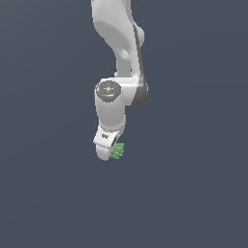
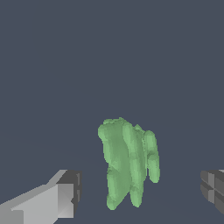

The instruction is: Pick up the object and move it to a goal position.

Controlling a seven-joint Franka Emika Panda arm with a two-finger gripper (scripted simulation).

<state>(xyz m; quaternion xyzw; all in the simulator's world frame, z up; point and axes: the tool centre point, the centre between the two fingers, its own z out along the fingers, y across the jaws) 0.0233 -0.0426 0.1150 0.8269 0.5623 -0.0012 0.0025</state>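
The object is a small bright green lumpy block, narrower toward its lower end. In the wrist view it stands between my two fingers, with a clear gap on each side. One light grey finger and one dark-padded finger frame it without touching it. My gripper is open around it. In the exterior view the object peeks out beside the white hand, and the gripper is low down, its fingers hidden behind the hand.
A plain dark grey-blue surface fills both views. The white arm comes down from the top of the exterior view. No goal marker shows.
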